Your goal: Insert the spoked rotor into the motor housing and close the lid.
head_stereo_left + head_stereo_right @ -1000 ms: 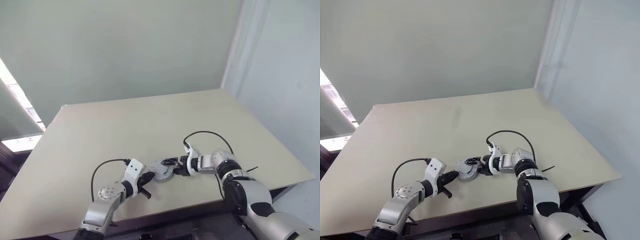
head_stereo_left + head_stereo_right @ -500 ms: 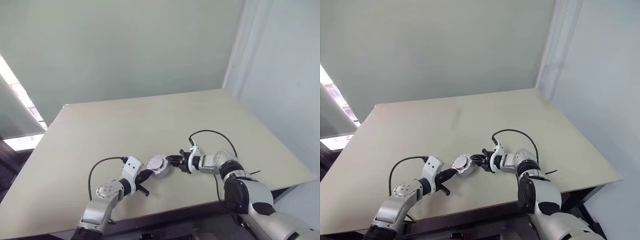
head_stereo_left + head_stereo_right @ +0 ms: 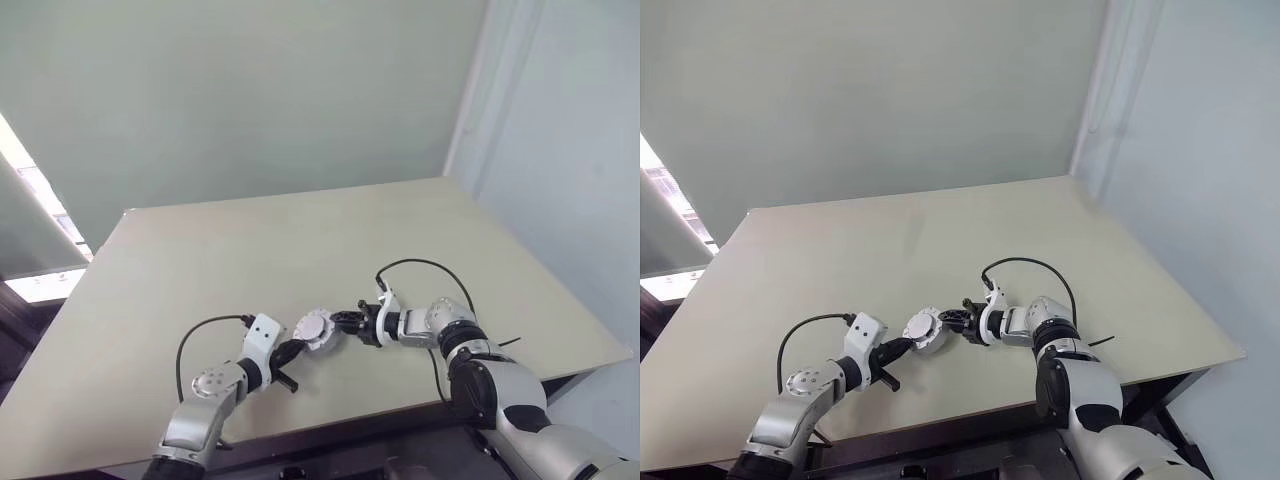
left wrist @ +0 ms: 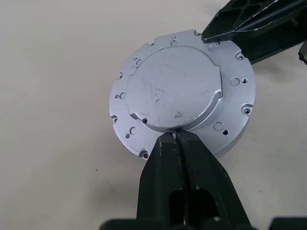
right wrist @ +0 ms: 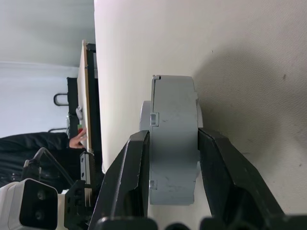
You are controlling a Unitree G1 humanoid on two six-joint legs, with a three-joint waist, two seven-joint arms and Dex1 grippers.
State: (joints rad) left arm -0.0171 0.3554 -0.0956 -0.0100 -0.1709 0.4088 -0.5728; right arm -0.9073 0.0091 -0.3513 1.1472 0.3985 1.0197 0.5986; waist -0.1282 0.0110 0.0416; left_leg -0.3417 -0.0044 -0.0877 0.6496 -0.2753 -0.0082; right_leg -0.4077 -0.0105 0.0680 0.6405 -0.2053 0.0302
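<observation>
Both grippers are on one closed silver disc, so we judge the spoked rotor already sits inside the motor housing [image 4: 184, 93] with the lid on, and only seating or release remains. On the near side of that disc, our left gripper [image 4: 173, 137] reaches forward with its fingers pressed together, tips against the disc's raised face. From the disc's right, our right gripper [image 5: 173, 143] clamps it across its thickness, holding it roughly flat above the table [image 3: 300, 250].
</observation>
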